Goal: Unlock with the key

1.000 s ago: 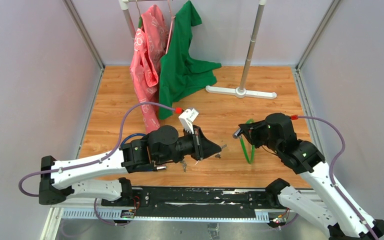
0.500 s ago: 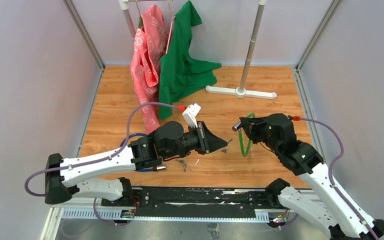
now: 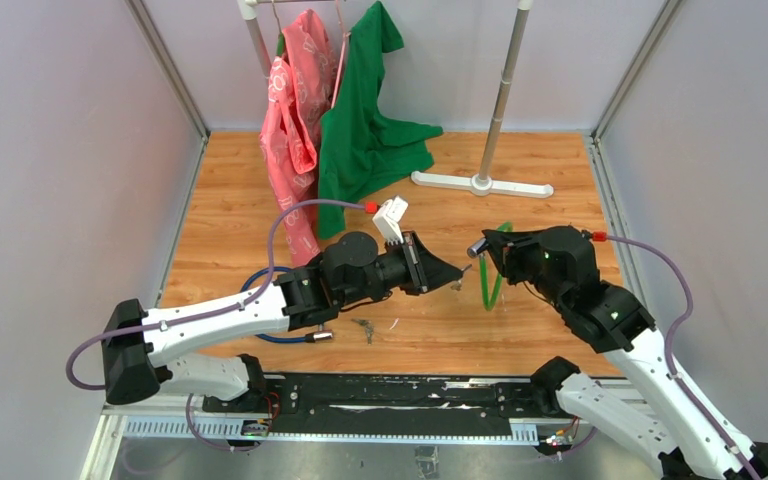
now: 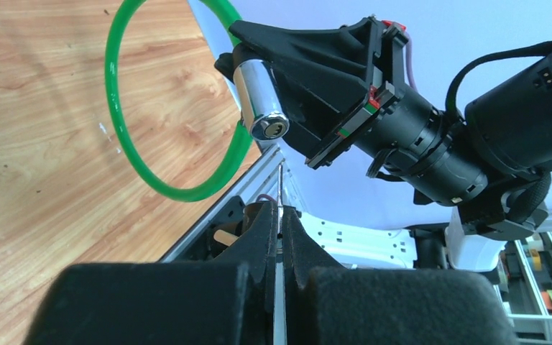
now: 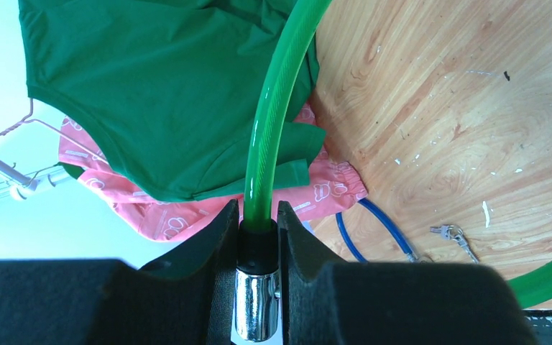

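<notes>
Fingers (image 4: 257, 248) of the left gripper (image 4: 279, 215) squeezed almost flat together, pinching a thin key (image 4: 279, 188), blade poking straight out past the tips. Tip hovering just under the keyhole face of the chrome lock cylinder (image 4: 257, 100), close but not in yet. Across from it, right gripper (image 5: 259, 233) clamped narrow on that cylinder and its black collar, one finger (image 5: 223, 244) on each side, keyhole end presented toward the key. Springing from the collar, a green cable (image 4: 187, 194), looping round in a wide ring above the boards.

Below all this, a wooden table (image 3: 560, 180), light planks, scuffed and flecked with white. Lying on it near the left arm, a small bunch of spare keys (image 3: 364, 327) and a blue cable (image 5: 377, 226) just beside them. Further back, a pink garment (image 3: 295, 120) and a green shirt (image 3: 360, 130) drooping from a rack onto the wood, with a grey rack pole (image 3: 500, 100) on a flat white foot to their right. Plain grey walls (image 3: 60, 150) closing in on three sides, and a black rail (image 3: 390, 390) along the near edge.
</notes>
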Robot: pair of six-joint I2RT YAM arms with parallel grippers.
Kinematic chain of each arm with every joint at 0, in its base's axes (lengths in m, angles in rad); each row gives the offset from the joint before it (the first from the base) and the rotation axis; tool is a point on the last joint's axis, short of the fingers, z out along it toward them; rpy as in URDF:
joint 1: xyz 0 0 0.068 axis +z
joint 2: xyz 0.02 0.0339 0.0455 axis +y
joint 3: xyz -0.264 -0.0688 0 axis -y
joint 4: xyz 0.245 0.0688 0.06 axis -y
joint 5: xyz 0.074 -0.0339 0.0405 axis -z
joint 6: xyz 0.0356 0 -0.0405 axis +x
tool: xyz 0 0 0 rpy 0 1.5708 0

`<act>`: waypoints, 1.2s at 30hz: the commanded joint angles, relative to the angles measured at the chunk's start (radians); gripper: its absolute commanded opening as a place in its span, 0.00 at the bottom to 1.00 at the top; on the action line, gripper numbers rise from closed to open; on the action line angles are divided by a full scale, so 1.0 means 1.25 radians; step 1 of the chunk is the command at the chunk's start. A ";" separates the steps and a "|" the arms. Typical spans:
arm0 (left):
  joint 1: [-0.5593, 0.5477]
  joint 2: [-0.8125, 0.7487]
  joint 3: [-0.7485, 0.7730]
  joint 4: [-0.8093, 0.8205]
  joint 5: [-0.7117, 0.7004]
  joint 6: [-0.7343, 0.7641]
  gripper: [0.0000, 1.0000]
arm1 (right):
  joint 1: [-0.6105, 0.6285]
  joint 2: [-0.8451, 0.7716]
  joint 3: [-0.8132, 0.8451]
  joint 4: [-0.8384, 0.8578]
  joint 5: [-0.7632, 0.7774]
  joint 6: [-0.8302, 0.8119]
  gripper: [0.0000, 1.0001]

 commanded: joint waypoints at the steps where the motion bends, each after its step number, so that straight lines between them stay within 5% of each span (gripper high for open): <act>1: 0.010 -0.001 -0.005 0.061 0.018 0.022 0.00 | 0.012 -0.024 -0.003 0.028 0.028 0.014 0.00; 36: 0.026 0.018 -0.008 0.075 0.018 0.021 0.00 | 0.016 -0.045 -0.047 0.079 -0.029 0.005 0.00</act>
